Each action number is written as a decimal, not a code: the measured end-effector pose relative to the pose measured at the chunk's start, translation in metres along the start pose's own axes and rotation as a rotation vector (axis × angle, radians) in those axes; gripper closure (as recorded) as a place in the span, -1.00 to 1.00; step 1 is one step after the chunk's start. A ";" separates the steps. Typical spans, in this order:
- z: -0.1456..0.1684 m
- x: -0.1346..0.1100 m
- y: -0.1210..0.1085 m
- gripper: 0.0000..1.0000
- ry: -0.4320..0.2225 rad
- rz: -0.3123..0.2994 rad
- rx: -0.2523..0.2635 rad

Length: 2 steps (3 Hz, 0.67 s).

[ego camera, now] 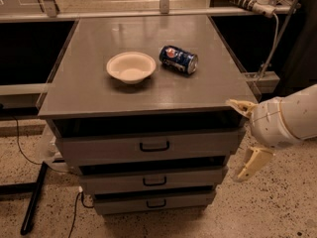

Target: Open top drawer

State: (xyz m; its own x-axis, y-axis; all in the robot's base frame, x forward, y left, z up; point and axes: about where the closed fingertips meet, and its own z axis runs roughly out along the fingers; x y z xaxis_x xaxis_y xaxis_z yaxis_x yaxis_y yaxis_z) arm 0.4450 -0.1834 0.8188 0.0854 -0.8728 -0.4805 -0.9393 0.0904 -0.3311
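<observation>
The top drawer (109,148) is the widest of three grey drawer fronts under the grey cabinet top (89,93). It has a small black bar handle (154,146) in its middle, and its front sits pushed in, with a dark gap above it. My gripper (246,134) is at the cabinet's front right corner, level with the top drawer's right end. It is open and empty: one cream finger (239,105) is by the top's corner and the other (251,163) hangs lower.
A white bowl (131,67) and a blue soda can (178,59) lying on its side rest on the cabinet top. Two narrower drawers (153,180) sit below. A black stand leg (33,197) and cables lie on the speckled floor at left.
</observation>
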 end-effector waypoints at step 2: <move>0.019 0.010 -0.002 -1.00 0.000 0.007 0.012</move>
State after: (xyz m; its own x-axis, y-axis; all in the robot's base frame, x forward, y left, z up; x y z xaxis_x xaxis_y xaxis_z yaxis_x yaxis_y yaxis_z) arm 0.4535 -0.1831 0.7994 0.0792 -0.8721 -0.4828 -0.9357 0.1019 -0.3377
